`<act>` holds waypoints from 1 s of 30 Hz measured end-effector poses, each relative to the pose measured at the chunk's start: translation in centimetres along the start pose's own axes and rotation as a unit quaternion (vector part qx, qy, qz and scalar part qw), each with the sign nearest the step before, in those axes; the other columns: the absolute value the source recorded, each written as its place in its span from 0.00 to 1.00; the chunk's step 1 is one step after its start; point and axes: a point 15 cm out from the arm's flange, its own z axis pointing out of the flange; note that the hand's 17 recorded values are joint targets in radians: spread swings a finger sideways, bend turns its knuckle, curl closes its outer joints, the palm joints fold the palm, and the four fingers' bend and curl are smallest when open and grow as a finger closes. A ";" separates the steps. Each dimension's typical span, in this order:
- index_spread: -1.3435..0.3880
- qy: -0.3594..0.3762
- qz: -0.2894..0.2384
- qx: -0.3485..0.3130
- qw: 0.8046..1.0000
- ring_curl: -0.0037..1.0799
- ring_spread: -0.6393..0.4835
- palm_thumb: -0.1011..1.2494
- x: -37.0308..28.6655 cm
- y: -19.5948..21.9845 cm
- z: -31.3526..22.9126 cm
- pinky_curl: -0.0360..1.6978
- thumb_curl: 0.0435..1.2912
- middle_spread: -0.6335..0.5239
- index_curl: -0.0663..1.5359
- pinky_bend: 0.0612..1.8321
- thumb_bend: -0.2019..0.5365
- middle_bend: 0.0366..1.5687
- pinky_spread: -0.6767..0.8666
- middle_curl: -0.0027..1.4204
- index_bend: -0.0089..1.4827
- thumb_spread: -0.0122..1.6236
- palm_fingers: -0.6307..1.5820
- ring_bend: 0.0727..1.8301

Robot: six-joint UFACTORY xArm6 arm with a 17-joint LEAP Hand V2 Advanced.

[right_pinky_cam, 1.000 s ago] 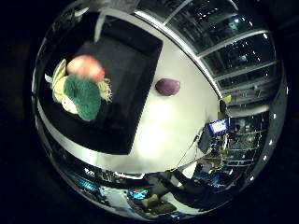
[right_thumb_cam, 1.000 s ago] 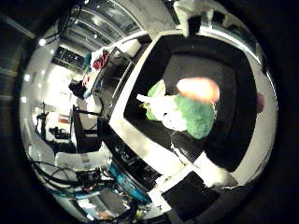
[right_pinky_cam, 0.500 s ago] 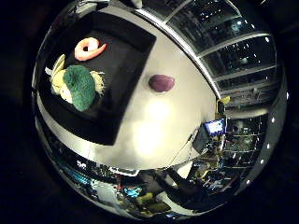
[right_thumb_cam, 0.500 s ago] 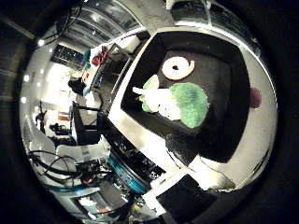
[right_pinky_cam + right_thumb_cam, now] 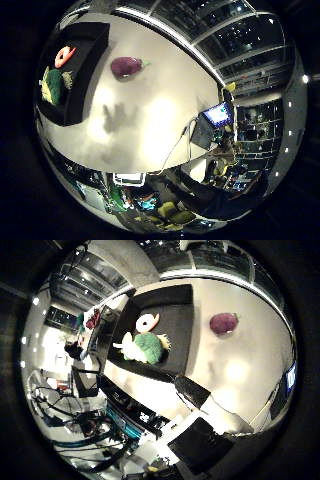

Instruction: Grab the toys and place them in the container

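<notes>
A black container (image 5: 172,305) stands on the white table (image 5: 165,115). Inside it lie a pink ring toy (image 5: 146,322) and a green and yellow plush toy (image 5: 148,347), side by side. A purple toy (image 5: 125,66) lies on the table beside the container, a short way from its wall. My hand (image 5: 210,410) shows as black and white parts at the thumb side view's edge, held high above the table between the container and the purple toy. Its fingers look straight and hold nothing. The hand's shadow (image 5: 117,116) falls on the table with fingers spread.
A small lit screen (image 5: 217,114) stands near the table's far edge, past the purple toy. Beyond the container's other side, the table ends and shelves and equipment (image 5: 95,420) stand below.
The pink ring, close to the palm a second ago, has dropped into the container beside the green toy. The hand has since risen and moved out over the table toward the purple toy.
</notes>
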 end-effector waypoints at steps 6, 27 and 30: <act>0.55 -0.003 0.028 -0.028 0.999 0.25 0.72 0.57 4.3 2.4 2.8 0.22 0.24 0.58 0.20 0.21 0.24 0.14 0.75 0.23 0.11 0.63 0.37 0.14; 0.55 0.003 0.003 -0.038 0.999 0.23 0.70 0.64 10.3 -5.8 8.3 0.20 0.28 0.56 0.20 0.21 0.24 0.15 0.74 0.23 0.11 0.63 0.38 0.15; 0.55 0.006 -0.005 -0.031 0.999 0.23 0.69 0.64 10.6 -7.8 8.5 0.20 0.28 0.56 0.20 0.21 0.25 0.15 0.74 0.23 0.11 0.63 0.38 0.16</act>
